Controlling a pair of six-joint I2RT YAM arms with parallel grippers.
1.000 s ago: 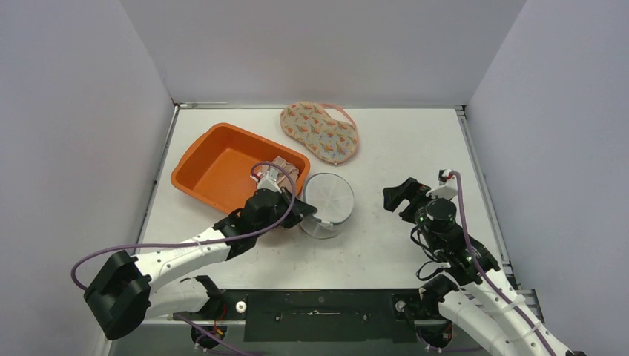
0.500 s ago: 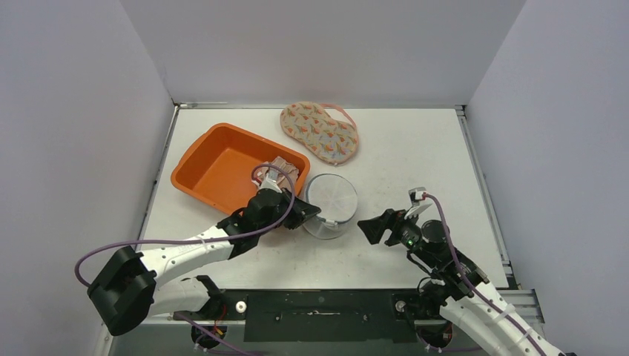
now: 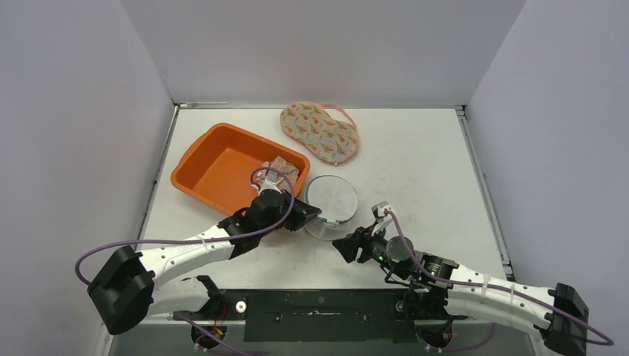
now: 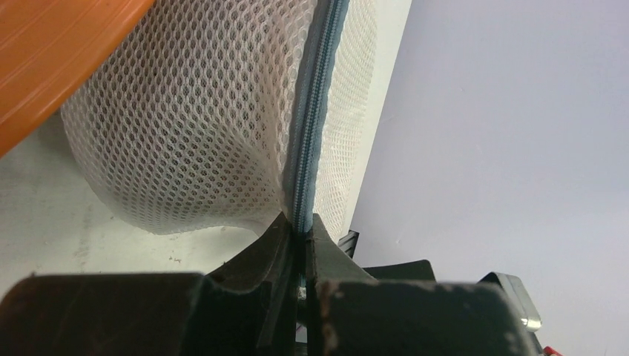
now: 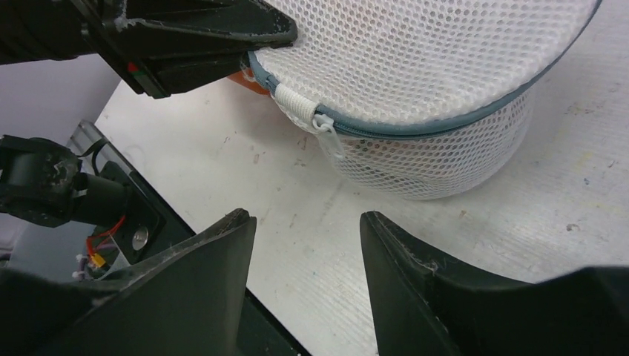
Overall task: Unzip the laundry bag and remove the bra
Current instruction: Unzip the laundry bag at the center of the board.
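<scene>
The laundry bag (image 3: pixel 331 202) is a round white mesh drum with a grey-blue zipper (image 5: pixel 445 122) round its lid, and it is zipped. My left gripper (image 3: pixel 307 215) is shut on the zipper seam (image 4: pixel 300 230) at the bag's left side. The white zipper pull (image 5: pixel 328 133) hangs just past the left fingers (image 5: pixel 200 37). My right gripper (image 5: pixel 304 216) hovers low over the table in front of the bag, open, with nothing between its fingers, a short way from the pull. The bra is at the back of the table; nothing shows through the mesh (image 4: pixel 193 133).
An orange bin (image 3: pixel 215 167) touches the bag's left side, with a crumpled brownish cloth (image 3: pixel 282 168) at its near corner. The patterned two-cup padded bra (image 3: pixel 320 131) with a pink strap lies at the back. The table's front edge (image 5: pixel 245 311) is on the near side of the right gripper.
My right arm has swung from the right side of the table left and down to the bag's front, and its jaws have narrowed. The left gripper has kept its hold.
</scene>
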